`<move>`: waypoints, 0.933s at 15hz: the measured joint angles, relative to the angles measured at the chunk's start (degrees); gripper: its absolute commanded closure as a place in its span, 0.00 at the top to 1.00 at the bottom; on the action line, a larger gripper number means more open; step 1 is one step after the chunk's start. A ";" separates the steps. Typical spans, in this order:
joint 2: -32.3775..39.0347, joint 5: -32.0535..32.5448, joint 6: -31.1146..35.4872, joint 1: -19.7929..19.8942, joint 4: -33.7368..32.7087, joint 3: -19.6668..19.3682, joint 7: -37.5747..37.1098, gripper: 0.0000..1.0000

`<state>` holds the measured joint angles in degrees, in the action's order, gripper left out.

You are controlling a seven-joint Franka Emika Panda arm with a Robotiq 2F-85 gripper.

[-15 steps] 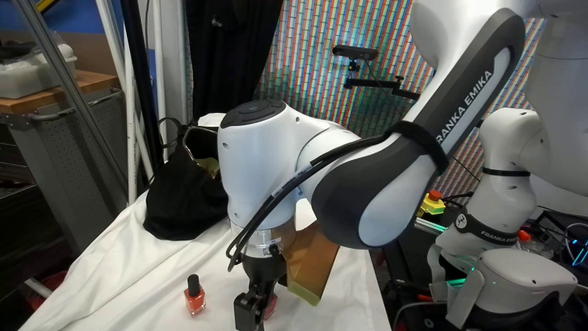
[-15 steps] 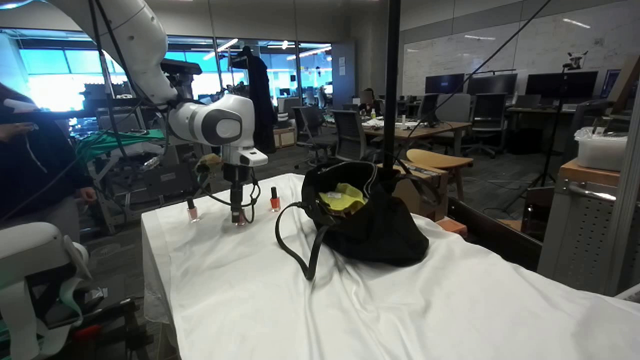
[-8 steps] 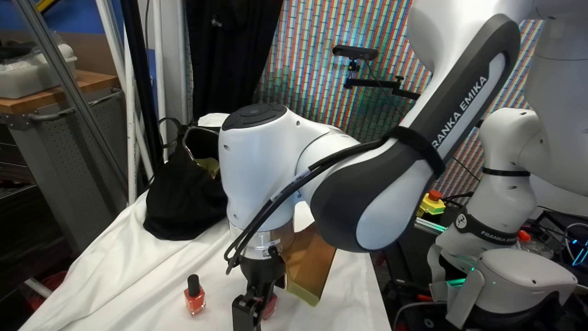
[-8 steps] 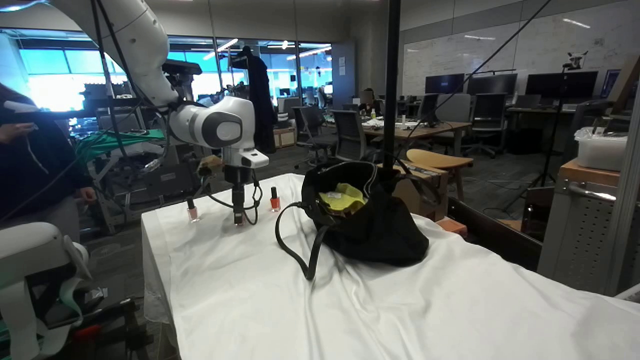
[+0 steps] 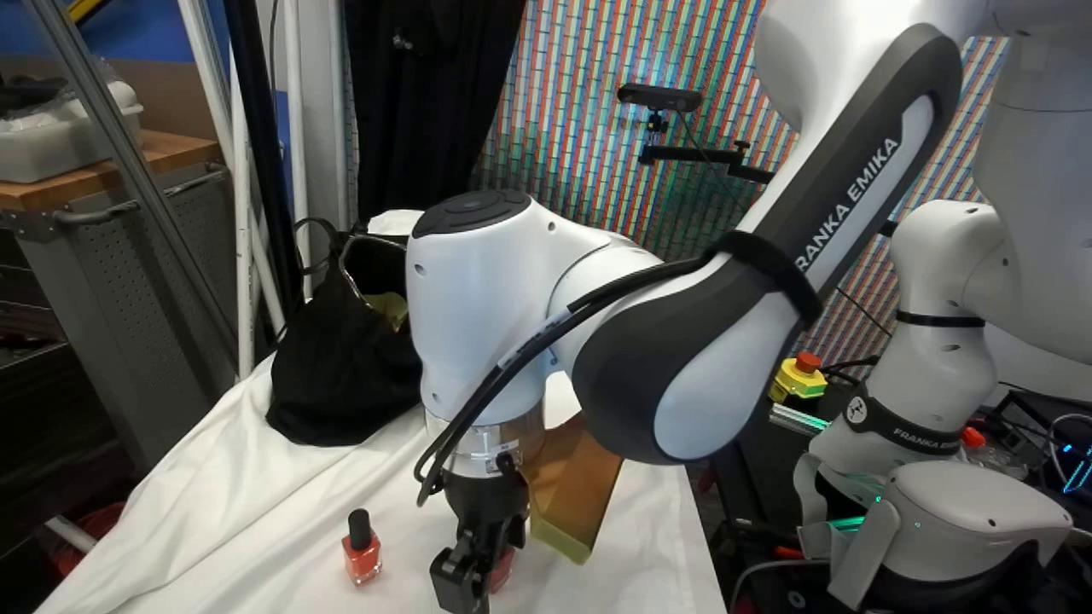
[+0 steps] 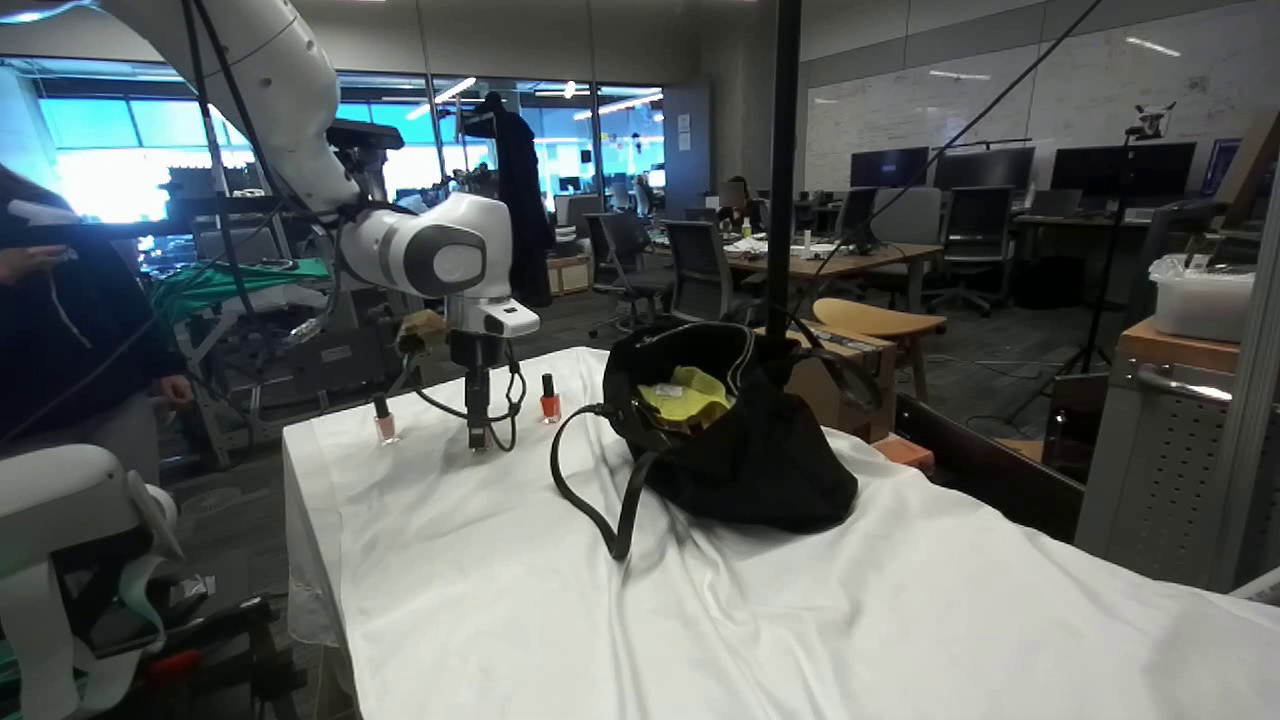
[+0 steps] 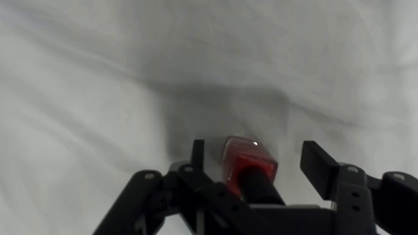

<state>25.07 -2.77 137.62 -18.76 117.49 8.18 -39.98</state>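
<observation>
Gap either side of the squarish red glass polish bottle (image 7: 249, 157) inside the black two-finger gripper (image 7: 254, 156). Sideways, watch out tho: black-capped orange glass bottle (image 6: 550, 403) one way, black-capped pale-pink glass bottle (image 6: 386, 425) the other.

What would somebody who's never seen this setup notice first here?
Probably the big robot arm, which fills the middle of an exterior view and hangs over the white cloth. In the wrist view, the eye goes to a glossy red bottle with a black cap, between the open jaws of the gripper. In both exterior views a slouched black bag on the cloth, something yellow inside it, stands out too.
</observation>
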 measured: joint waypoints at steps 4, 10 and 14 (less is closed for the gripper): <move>0.01 -0.74 0.00 0.10 0.01 -0.02 0.12 0.22; 0.09 -0.89 0.00 0.21 0.00 -0.12 0.14 0.15; 0.01 -0.89 -0.04 0.20 -0.01 -0.75 -0.28 0.15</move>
<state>25.08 -3.66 137.58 -18.56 117.48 7.43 -40.27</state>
